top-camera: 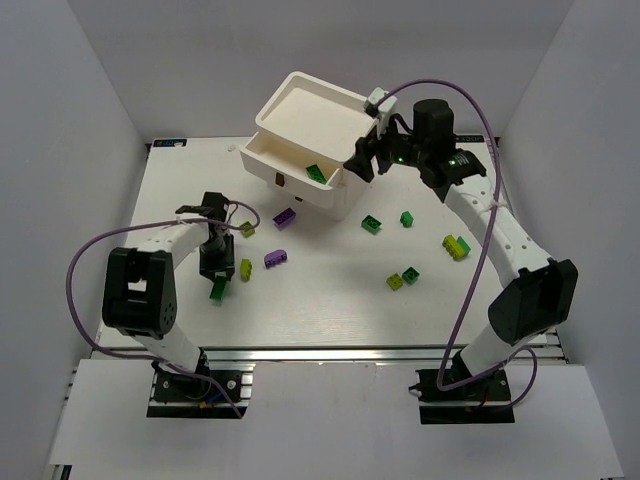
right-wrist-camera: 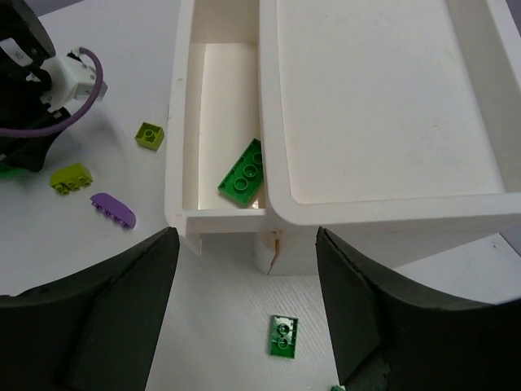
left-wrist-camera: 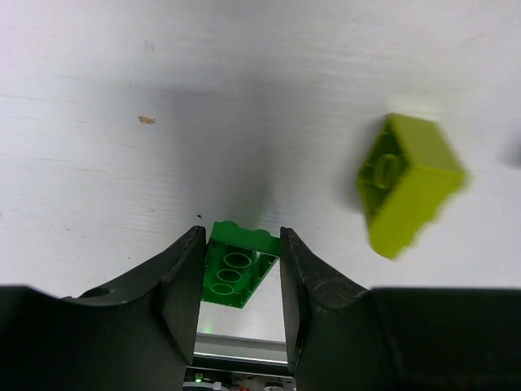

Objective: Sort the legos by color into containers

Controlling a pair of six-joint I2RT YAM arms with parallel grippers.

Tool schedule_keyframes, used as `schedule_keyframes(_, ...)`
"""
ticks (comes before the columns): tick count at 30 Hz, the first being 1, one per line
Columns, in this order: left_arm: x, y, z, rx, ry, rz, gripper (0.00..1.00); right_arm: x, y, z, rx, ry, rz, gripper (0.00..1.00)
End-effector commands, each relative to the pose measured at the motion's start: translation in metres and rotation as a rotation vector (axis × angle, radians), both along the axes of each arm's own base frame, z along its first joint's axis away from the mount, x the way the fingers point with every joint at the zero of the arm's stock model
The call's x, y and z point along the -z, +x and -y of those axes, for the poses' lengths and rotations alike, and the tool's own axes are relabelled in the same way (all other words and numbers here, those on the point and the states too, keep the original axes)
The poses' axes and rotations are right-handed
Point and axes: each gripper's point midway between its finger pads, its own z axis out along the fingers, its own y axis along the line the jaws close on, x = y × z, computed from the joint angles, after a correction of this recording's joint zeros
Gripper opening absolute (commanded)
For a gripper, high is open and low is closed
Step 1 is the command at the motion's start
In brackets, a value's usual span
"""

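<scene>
white table (top-camera: 330, 300), pale walls (top-camera: 80, 100) | left gripper (left-wrist-camera: 240, 252) clamps green lego (left-wrist-camera: 236, 275) | right gripper (right-wrist-camera: 246, 244) spread by drawer chest (right-wrist-camera: 383, 122)

The bright green brick (left-wrist-camera: 236, 273) between the fingers (left-wrist-camera: 183, 281) of the left gripper (left-wrist-camera: 241, 238) has its near end in view between them. In the open drawer (right-wrist-camera: 189, 122), a dark green brick (right-wrist-camera: 242, 175) lies partly tucked under the chest's tray top (right-wrist-camera: 383, 106), which runs off the right wrist view's top and right edges. The lime brick (left-wrist-camera: 407, 183) is blurred along its right side.
</scene>
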Motion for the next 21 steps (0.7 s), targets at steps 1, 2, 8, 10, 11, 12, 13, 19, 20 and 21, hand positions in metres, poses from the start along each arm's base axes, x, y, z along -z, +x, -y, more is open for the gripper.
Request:
schedule_keyframes(1, -0.066, 0.035, 0.014, -0.033, -0.09, 0.239, 0.15, -0.022, -0.016, 0.008, -0.034, 0.03, 0.064, 0.74)
schedule_keyframes(2, -0.081, 0.042, 0.018, -0.033, -0.118, 0.289, 0.13, -0.021, -0.018, 0.009, -0.038, 0.029, 0.068, 0.74)
schedule_keyframes(8, -0.177, 0.067, 0.063, 0.033, -0.378, 0.665, 0.11, 0.013, -0.032, 0.025, -0.04, -0.02, 0.058, 0.69)
schedule_keyframes(10, -0.214, 0.079, 0.083, 0.071, -0.507, 0.791, 0.11, 0.02, -0.036, 0.032, -0.024, -0.027, 0.06, 0.64)
schedule_keyframes(11, -0.229, 0.083, 0.088, 0.078, -0.539, 0.84, 0.11, 0.033, -0.038, 0.036, -0.017, -0.041, 0.046, 0.59)
schedule_keyframes(12, -0.254, 0.092, 0.095, 0.079, -0.597, 0.925, 0.11, 0.035, -0.04, 0.038, -0.012, -0.042, 0.048, 0.56)
schedule_keyframes(13, -0.268, 0.095, 0.104, 0.104, -0.656, 0.954, 0.11, 0.039, -0.039, 0.043, 0.004, -0.049, 0.047, 0.52)
schedule_keyframes(19, -0.327, 0.144, 0.135, 0.08, -0.925, 1.122, 0.08, 0.065, -0.045, 0.052, 0.023, -0.089, 0.021, 0.18)
schedule_keyframes(20, -0.338, 0.153, 0.136, 0.077, -0.946, 1.166, 0.08, 0.07, -0.046, 0.052, 0.025, -0.094, 0.014, 0.13)
schedule_keyframes(21, -0.354, 0.16, 0.139, 0.077, -0.991, 1.22, 0.08, 0.075, -0.048, 0.054, 0.027, -0.1, 0.004, 0.11)
